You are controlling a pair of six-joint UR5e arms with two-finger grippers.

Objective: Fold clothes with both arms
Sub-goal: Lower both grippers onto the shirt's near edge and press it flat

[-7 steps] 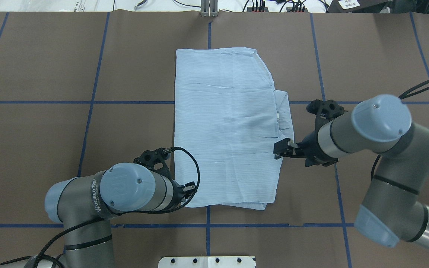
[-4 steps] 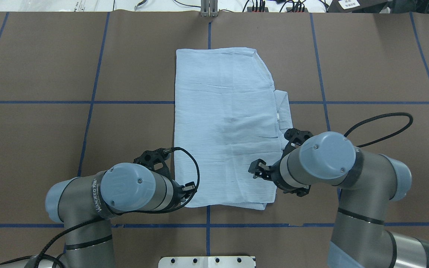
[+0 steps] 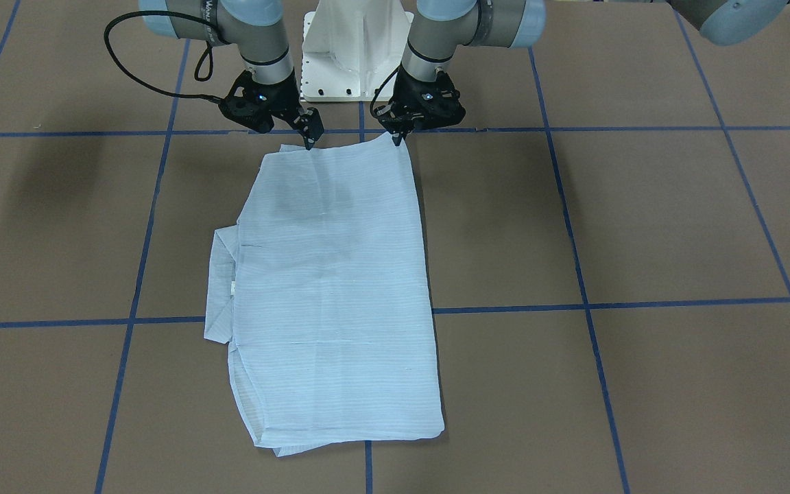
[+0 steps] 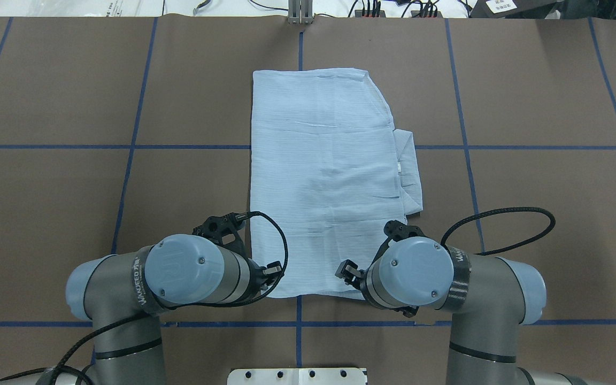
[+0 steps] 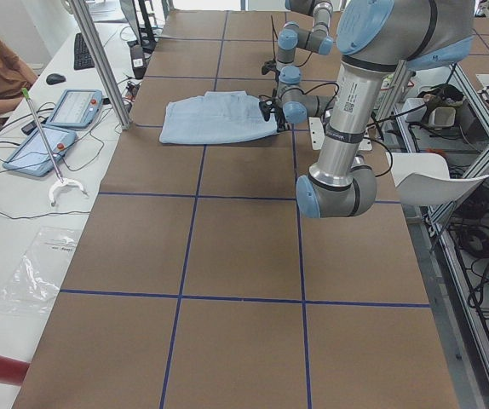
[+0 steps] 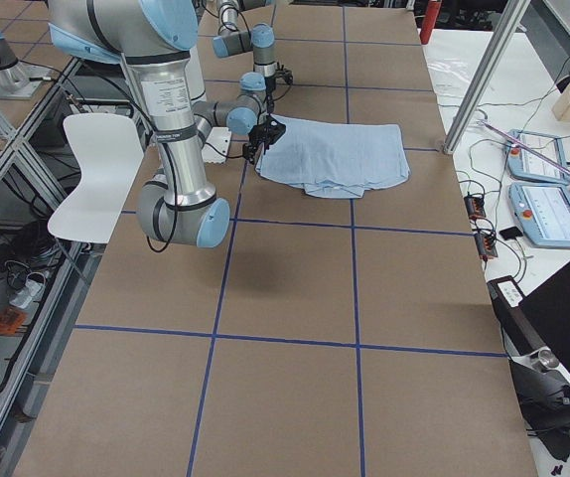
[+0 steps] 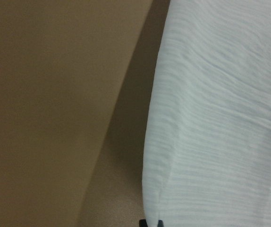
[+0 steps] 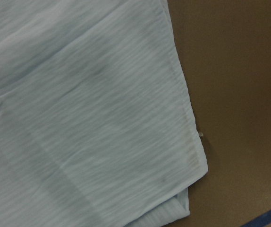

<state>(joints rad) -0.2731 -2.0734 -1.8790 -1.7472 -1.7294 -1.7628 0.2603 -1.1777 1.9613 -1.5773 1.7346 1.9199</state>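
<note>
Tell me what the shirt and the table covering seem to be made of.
The shirt looks like thin woven cloth, perhaps cotton or a blend, matte pale blue: fine stripes show, and it lies in soft creases with limp edges. The table covering looks like matte brown paper or card sheet: flat, no gloss, crossed by blue lines. The exact kind is unclear.

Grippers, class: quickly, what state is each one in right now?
Left gripper: jaws closed on the near corner of the shirt.
Right gripper: jaws look open over the shirt's near edge, holding nothing.
</note>
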